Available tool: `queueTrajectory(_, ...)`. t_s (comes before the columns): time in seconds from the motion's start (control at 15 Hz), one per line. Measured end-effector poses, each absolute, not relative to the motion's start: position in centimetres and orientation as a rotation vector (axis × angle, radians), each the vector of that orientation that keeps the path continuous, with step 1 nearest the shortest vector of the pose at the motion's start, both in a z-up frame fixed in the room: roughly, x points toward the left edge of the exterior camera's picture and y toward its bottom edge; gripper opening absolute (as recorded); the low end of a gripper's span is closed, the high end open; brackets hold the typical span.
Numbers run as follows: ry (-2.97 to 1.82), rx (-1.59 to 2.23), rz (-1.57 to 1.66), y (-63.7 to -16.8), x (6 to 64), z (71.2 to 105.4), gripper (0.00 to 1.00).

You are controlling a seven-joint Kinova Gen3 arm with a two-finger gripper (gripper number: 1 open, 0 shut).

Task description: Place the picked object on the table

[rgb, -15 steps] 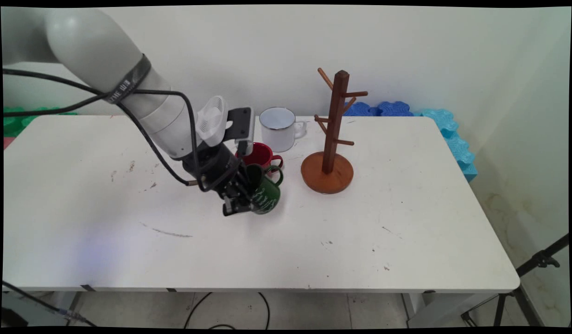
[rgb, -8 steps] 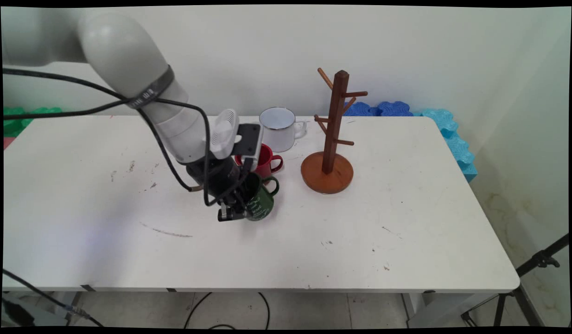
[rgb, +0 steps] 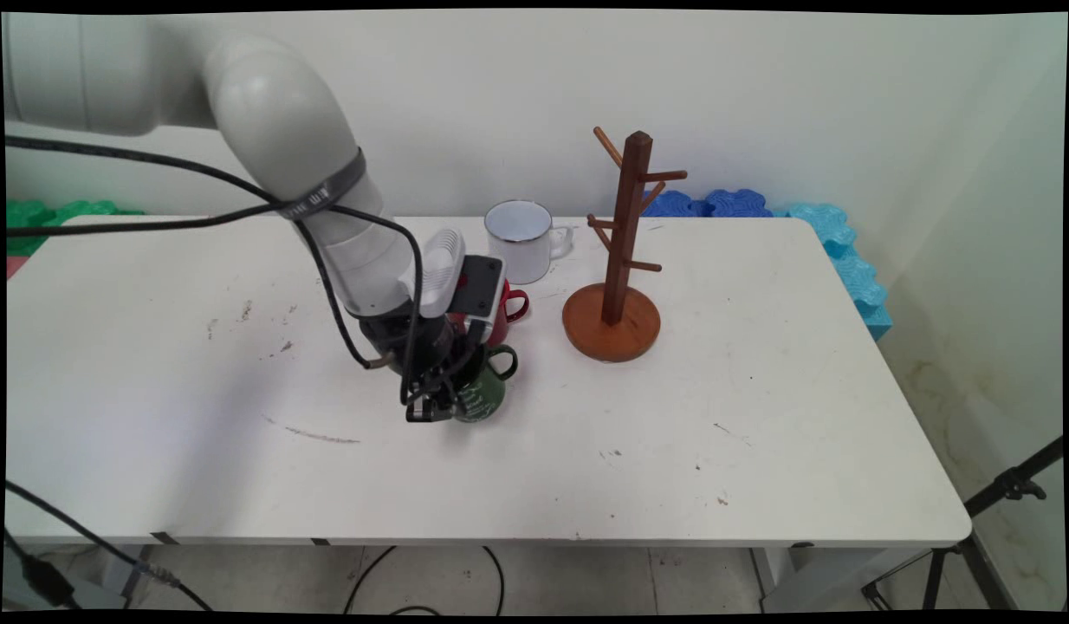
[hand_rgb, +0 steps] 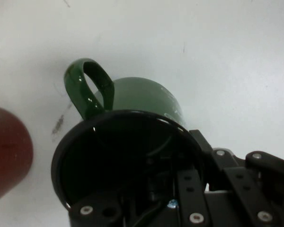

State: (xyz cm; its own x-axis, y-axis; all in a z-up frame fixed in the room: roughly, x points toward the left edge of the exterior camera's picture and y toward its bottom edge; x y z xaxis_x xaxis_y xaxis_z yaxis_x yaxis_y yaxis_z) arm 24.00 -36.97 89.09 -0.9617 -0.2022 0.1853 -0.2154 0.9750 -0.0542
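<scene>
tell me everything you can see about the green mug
The green mug is glossy dark green with pale lettering on its side, a dark inside and a loop handle that points toward the red mug. It looks like glazed ceramic or enamel. The tool grips its rim wall, one finger inside. It sits low at the white table; whether it touches it is unclear.

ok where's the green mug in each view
Main view: the green mug is at table centre, just right of the gripper, in front of the red mug.
Hand view: it fills the middle, dark mouth toward the camera, handle at upper left.
Shared landmark: the red mug, at the hand view's left edge.
</scene>
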Motion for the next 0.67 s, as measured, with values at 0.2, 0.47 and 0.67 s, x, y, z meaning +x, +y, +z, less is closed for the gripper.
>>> queueTrajectory(0.2,-2.961,0.299,0.106,-37.3,23.6,88.5,0.00)
queueTrajectory(0.47,-2.979,0.283,0.100,-37.5,23.2,87.9,0.00)
queueTrajectory(0.67,-2.989,0.276,0.097,-37.7,23.0,87.5,0.00)
